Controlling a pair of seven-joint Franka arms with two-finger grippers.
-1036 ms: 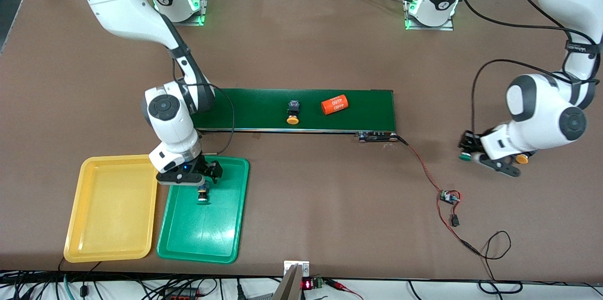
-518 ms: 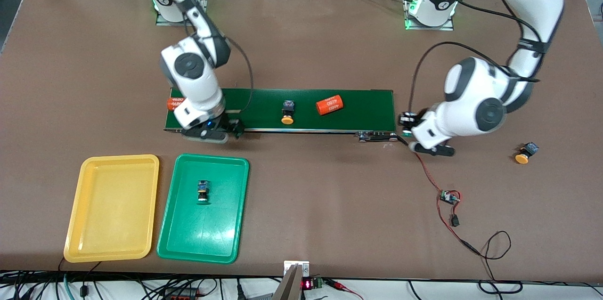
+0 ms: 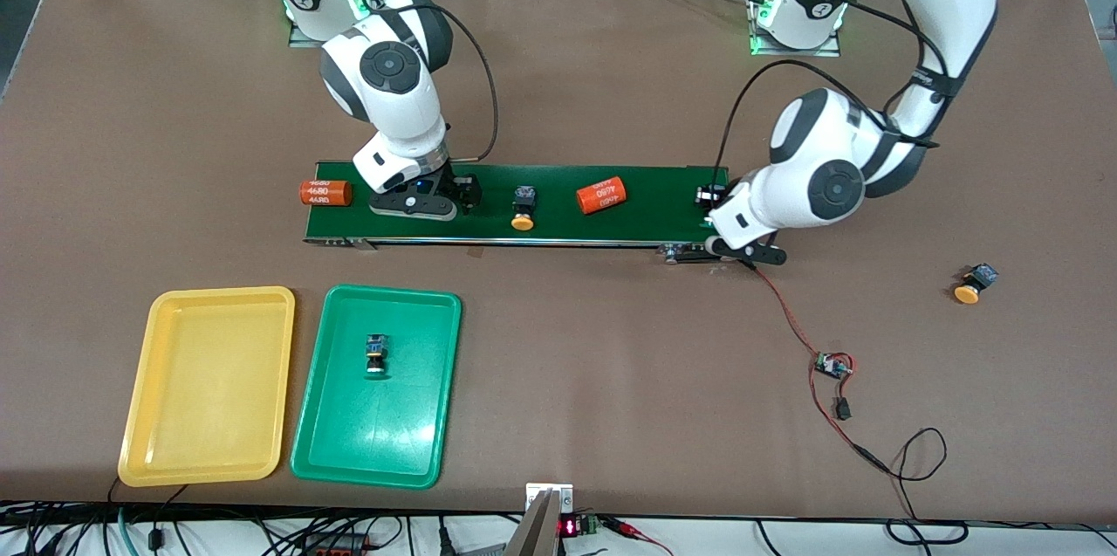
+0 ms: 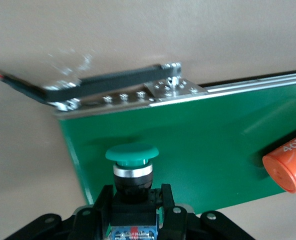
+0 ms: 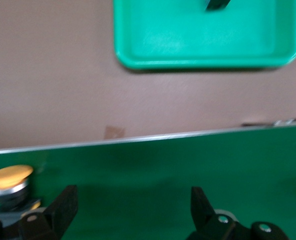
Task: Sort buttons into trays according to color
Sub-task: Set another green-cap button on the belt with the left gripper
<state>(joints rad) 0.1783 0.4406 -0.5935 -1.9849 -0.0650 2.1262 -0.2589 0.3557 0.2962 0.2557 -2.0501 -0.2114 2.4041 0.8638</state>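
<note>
The yellow tray (image 3: 208,386) lay bare beside the green tray (image 3: 349,434), which held one button (image 3: 376,355). Over the belt (image 3: 663,189), the right end effector (image 3: 458,198) hovered spread wide and empty near a yellow-capped button (image 3: 523,209) on the belt. At the belt's other end, the left end effector (image 4: 136,200) gripped a green-capped button (image 4: 132,167); set down carelessly, it could roll off the edge. Another yellow-capped button (image 3: 973,283) sat on the surface (image 3: 611,416), well apart from the belt.
</note>
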